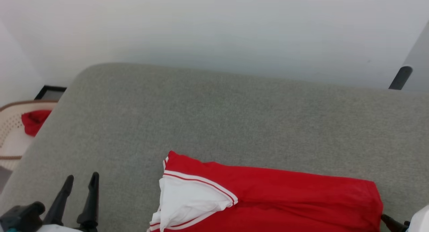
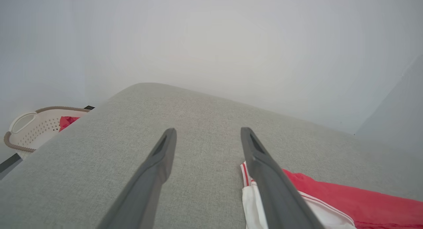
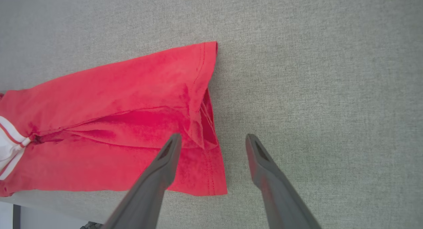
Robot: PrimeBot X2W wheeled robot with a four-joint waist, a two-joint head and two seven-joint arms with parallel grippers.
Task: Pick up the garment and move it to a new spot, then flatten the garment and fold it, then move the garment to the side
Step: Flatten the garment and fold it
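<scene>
The garment [image 1: 285, 198] lies on the grey cloth-covered surface [image 1: 214, 118], near the front edge and a bit to the robot's right. It is folded into a long red strip. A white sleeve [image 1: 187, 198] with red stripes sits at its left end. The hem [image 3: 211, 123] is at its right end.

The left pincer [image 2: 208, 131] is wide open and holds nothing. It hangs over the bare grey cloth, to the left of the sleeve end. In the left wrist view one finger [image 2: 271, 189] crosses in front of the white sleeve, but it does not touch it.

The right pincer [image 3: 213, 138] is wide open too, with nothing in it. It is at the hem end. One of its fingers is over the red cloth of the garment and the other is over bare grey. It does not touch the garment.

Off the left side of the surface stands a pale basket [image 1: 10, 131] with a small red lump of cloth [image 1: 33, 121] in it. A plain white wall [image 1: 214, 31] is behind.
</scene>
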